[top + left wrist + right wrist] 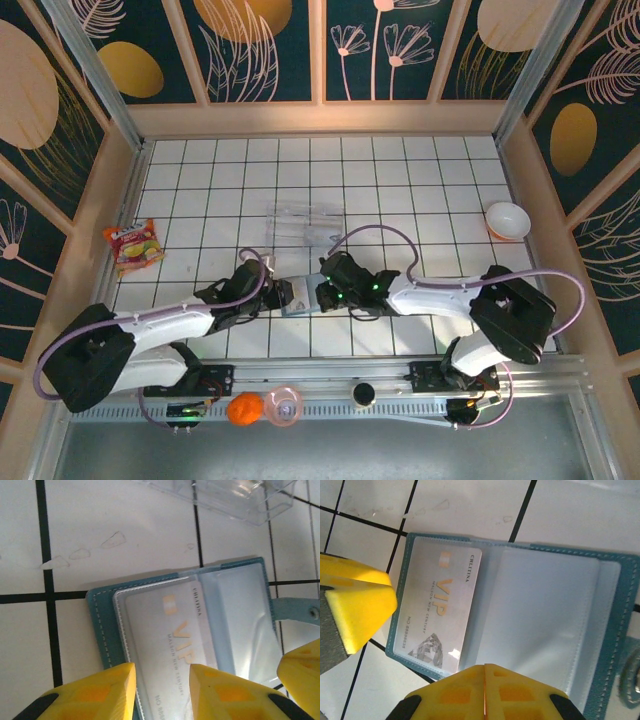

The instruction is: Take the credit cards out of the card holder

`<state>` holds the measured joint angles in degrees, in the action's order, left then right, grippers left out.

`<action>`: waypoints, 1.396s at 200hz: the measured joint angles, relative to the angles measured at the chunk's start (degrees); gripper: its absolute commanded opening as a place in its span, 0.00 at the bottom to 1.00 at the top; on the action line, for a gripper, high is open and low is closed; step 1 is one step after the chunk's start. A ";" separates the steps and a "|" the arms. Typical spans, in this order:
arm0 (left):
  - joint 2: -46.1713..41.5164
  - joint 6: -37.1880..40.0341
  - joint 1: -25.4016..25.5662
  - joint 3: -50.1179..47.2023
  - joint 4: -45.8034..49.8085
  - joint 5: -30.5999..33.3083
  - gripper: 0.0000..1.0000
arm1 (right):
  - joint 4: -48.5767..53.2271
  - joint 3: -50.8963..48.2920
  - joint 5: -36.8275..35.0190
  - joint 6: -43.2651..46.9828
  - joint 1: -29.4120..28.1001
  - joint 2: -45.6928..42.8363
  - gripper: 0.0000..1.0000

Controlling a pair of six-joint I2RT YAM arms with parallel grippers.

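The right claw [485, 669] has its two yellow fingers pressed together at the near edge of the open card holder [626, 630], over a clear sleeve. Whether it pinches that sleeve I cannot tell. The left claw [161, 671] stands apart above the one credit card [175, 630] on show, a pale VIP card inside its sleeve. The holder lies flat on the table [420, 180] between the two claws. The overhead view adds one clear tray [305, 222], one snack packet [133, 246] and one bowl [507, 220].

A credit card [175, 630] sits in the card holder [102, 630], tray [235, 497] behind it.
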<state>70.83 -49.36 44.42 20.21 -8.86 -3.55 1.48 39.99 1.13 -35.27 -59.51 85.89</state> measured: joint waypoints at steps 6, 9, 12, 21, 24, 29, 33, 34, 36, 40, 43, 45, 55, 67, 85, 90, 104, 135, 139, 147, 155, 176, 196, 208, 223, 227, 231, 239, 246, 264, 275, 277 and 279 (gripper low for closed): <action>0.55 0.26 -0.04 0.00 0.00 0.00 0.29 | -0.04 -0.22 0.46 -0.26 0.22 0.55 0.06; 0.79 0.28 -0.09 0.00 0.00 0.00 0.29 | -0.04 -0.33 0.55 -0.35 0.28 0.79 0.05; 1.01 0.46 -0.09 0.00 0.02 0.00 0.29 | -0.02 -0.42 0.63 -0.61 0.35 1.05 0.05; 1.53 0.68 -0.20 0.00 0.09 0.02 0.28 | 0.00 -0.68 0.94 -0.98 0.57 2.03 0.05; 1.62 0.74 -0.20 0.00 0.11 0.00 0.28 | 0.00 -0.74 0.94 -1.20 0.59 2.29 0.05; 1.77 0.92 -0.22 0.00 0.11 0.04 0.28 | 0.07 -0.81 0.94 -1.29 0.61 2.78 0.04; 1.84 1.01 -0.28 0.00 0.11 0.04 0.27 | 0.15 -0.81 0.94 -1.42 0.61 3.13 0.04; 1.86 1.07 -0.28 0.00 0.11 0.04 0.27 | 0.13 -0.81 0.94 -1.44 0.61 3.21 0.04; 1.86 1.14 -0.28 0.00 0.11 0.04 0.27 | 0.11 -0.81 0.94 -1.53 0.61 3.28 0.04; 1.88 1.16 -0.28 0.00 0.13 0.04 0.27 | -0.02 -0.79 0.94 -1.55 0.61 3.39 0.04; 1.88 1.22 -0.28 0.00 0.13 0.04 0.26 | -0.04 -0.76 0.94 -1.55 0.61 3.39 0.04; 1.88 1.29 -0.28 0.00 0.13 0.07 0.26 | -0.04 -0.76 0.94 -1.55 0.61 3.37 0.04; 1.88 1.40 -0.28 0.02 0.13 0.09 0.24 | 0.00 -0.72 0.92 -1.55 0.61 3.37 0.04; 1.88 1.68 -0.28 0.02 0.15 0.26 0.23 | 0.48 -0.50 0.92 -1.51 0.61 3.28 0.06; 1.86 1.99 -0.28 0.04 0.33 0.72 0.22 | 2.75 0.72 0.92 -0.87 0.70 2.75 0.09; 1.81 2.03 -0.28 0.04 0.48 0.92 0.21 | 3.28 1.18 1.16 -0.61 0.83 2.45 0.11; 1.77 2.45 -0.28 0.04 0.90 1.29 0.20 | 3.76 2.49 3.54 0.11 1.77 1.57 0.16; 1.77 3.06 -0.28 0.33 2.08 2.16 0.18 | 3.23 6.14 11.52 1.33 5.40 1.79 0.20; 1.77 3.13 -0.28 0.39 2.23 2.25 0.18 | 3.10 6.54 12.37 1.40 5.68 2.01 0.20; 1.77 3.30 -0.28 0.48 2.36 2.58 0.17 | 2.78 7.39 14.16 1.77 6.10 2.93 0.20; 1.79 3.34 -0.28 0.52 2.36 2.69 0.17 | 2.36 8.11 15.65 1.90 6.32 4.02 0.21; 2.29 3.63 -0.28 0.92 2.69 2.82 0.16 | 1.64 9.42 18.82 1.92 6.67 7.21 0.20; 2.97 3.87 -0.28 1.22 2.69 2.84 0.15 | 1.57 9.60 20.31 1.92 6.82 9.03 0.20; 3.17 3.96 -0.28 1.25 2.67 2.86 0.15 | 1.53 9.64 20.68 1.88 7.08 9.68 0.20; 3.23 3.98 -0.28 1.25 2.64 2.97 0.15 | 1.44 9.64 21.09 1.77 7.61 10.21 0.20; 3.28 3.98 -0.28 1.25 2.64 3.02 0.14 | 1.42 9.64 21.20 1.70 7.76 10.34 0.20; 3.30 3.98 -0.28 1.25 2.64 3.02 0.14 | 1.33 9.64 21.27 1.64 7.93 10.43 0.20; 3.45 3.98 -0.28 1.25 2.60 3.04 0.14 | 1.18 9.64 21.31 1.44 8.28 10.60 0.20; 3.48 3.98 -0.28 1.25 2.60 3.04 0.13 | 0.94 9.64 21.31 1.20 8.57 10.71 0.20; 3.48 3.96 -0.28 1.25 2.60 3.06 0.13 | 0.35 9.64 21.33 0.31 9.18 10.93 0.21; 3.48 3.96 -0.31 1.25 2.60 3.19 0.13 | -0.04 9.64 21.40 0.02 9.33 11.15 0.21; 3.48 3.96 -0.28 1.25 2.62 3.21 0.13 | -0.07 9.64 21.44 -0.09 9.35 11.19 0.21; 3.48 3.96 -0.28 1.25 2.60 3.23 0.13 | -0.09 9.64 21.44 -0.09 9.38 11.26 0.21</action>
<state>74.30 -45.41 44.14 21.45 -6.26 -0.32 1.39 49.63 22.57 -35.35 -50.13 97.14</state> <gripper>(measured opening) 0.129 0.206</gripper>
